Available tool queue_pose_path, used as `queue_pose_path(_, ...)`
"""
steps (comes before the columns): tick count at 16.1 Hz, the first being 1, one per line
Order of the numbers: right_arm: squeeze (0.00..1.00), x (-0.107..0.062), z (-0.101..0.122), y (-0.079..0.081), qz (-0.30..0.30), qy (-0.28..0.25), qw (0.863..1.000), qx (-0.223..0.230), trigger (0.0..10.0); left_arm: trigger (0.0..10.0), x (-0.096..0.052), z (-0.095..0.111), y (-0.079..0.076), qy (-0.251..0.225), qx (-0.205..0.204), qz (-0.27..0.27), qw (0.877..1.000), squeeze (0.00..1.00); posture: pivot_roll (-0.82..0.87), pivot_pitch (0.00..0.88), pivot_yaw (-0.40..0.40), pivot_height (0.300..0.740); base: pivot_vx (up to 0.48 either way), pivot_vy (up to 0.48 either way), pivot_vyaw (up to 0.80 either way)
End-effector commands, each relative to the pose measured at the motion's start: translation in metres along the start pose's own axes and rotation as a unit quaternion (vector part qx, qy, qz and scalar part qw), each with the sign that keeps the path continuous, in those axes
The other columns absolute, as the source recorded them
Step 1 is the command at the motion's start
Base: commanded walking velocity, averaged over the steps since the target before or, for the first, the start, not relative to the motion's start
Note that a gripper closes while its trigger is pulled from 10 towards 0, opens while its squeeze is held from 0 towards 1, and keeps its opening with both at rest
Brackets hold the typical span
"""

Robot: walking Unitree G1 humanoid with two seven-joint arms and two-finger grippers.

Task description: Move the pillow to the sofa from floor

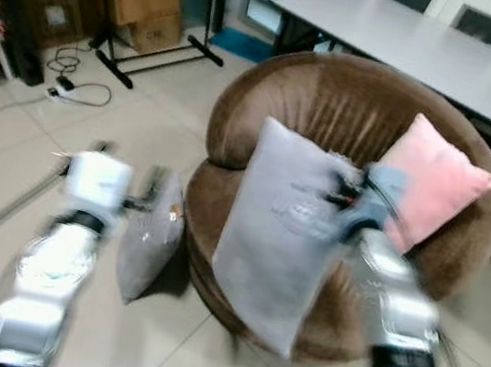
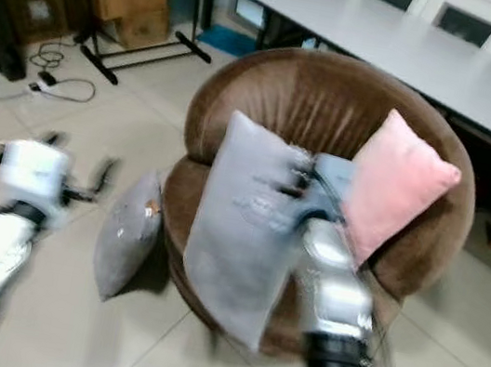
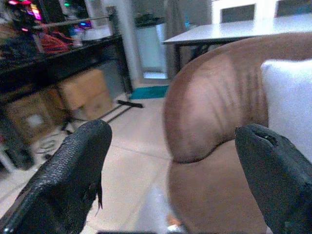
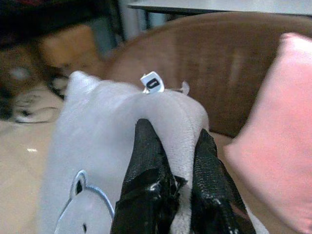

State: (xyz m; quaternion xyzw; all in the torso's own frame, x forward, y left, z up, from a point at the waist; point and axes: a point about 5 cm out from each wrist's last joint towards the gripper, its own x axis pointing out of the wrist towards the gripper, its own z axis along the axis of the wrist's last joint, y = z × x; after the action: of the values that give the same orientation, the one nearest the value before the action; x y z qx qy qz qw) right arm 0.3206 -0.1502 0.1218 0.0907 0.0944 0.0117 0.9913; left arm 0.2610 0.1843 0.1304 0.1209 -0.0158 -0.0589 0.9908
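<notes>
A large light grey pillow point(image 1: 274, 235) with a bear drawing hangs upright in front of the round brown sofa chair point(image 1: 342, 115). My right gripper point(image 4: 170, 146) is shut on that pillow's upper edge, near its white tag point(image 4: 152, 83). A second, darker grey pillow point(image 1: 149, 238) leans on the floor against the sofa's left side. My left gripper point(image 3: 170, 146) is open with nothing between its fingers, held out over the floor just left of that darker pillow. A pink pillow point(image 1: 430, 181) rests against the sofa's back on the right.
A long white table point(image 1: 429, 45) stands behind the sofa. Cardboard boxes point(image 1: 145, 5), a black stand's legs point(image 1: 155, 51) and cables point(image 1: 78, 85) lie at the back left. Tiled floor point(image 1: 4, 162) stretches to the left.
</notes>
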Motion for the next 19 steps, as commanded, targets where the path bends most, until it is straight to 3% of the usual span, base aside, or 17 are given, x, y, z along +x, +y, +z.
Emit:
queue_pose_path(1,0.0,0.002,0.02,0.017,0.031,-0.043,0.999,0.001,10.0,10.0,-0.003,0.001,0.01,-0.002,0.008,0.015,1.0,0.0,0.1,0.0,-0.077,0.74,0.345,0.0,0.0)
queue_pose_path(6,0.0,0.004,0.018,0.019,0.037,-0.035,0.999,-0.003,10.0,10.0,-0.003,0.0,0.011,-0.001,0.008,0.014,1.0,0.0,0.1,0.0,-0.084,0.74,0.346,0.0,0.0)
queue_pose_path(12,0.0,0.004,0.016,0.022,0.044,-0.031,0.999,-0.007,10.0,10.0,-0.005,0.0,0.01,-0.001,0.009,0.007,1.0,0.0,0.1,0.0,-0.083,0.74,0.341,0.0,-0.76)
queue_pose_path(19,0.0,0.003,0.014,0.032,0.078,-0.028,0.996,-0.019,10.0,10.0,-0.005,0.0,0.009,-0.001,0.01,0.0,1.0,0.0,0.11,0.0,-0.084,0.74,0.319,0.0,0.0)
